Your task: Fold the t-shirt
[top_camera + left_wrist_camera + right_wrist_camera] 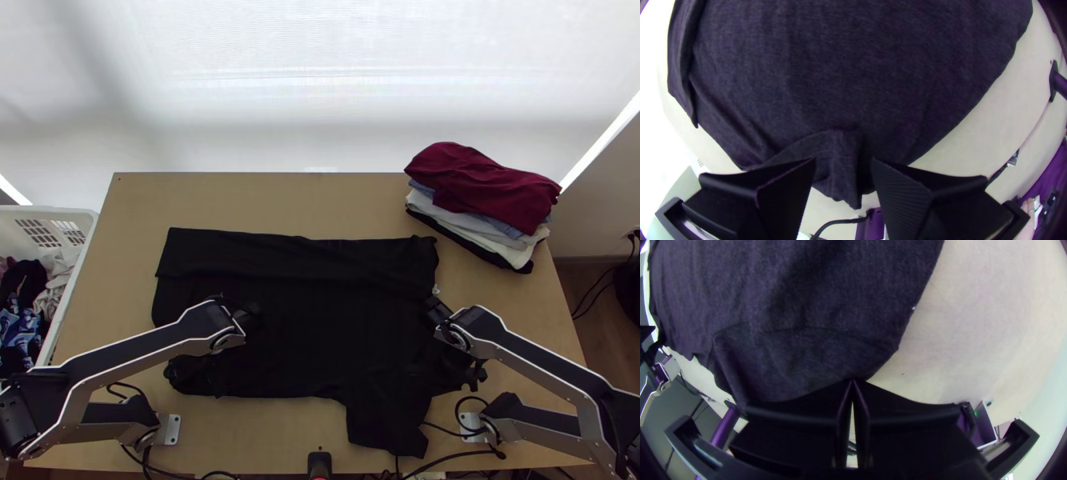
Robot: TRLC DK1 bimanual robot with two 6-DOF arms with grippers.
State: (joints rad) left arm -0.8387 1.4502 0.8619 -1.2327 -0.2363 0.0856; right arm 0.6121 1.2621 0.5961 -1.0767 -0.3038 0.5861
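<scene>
Black t-shirt, mostly spread, left and nearside of clothes pile. Likely light, floppy; pinch all layers at edge away from pile. My left gripper: closing, clamping nothing. Right gripper: closed at cloth edge, can't tell if it's caught.

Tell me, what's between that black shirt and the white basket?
Bare wooden tabletop, seen in the top view; the left arm crosses above the part of that stretch closer to the arms' bases.

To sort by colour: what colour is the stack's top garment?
The top garment is dark red, clearest in the top view.
</scene>
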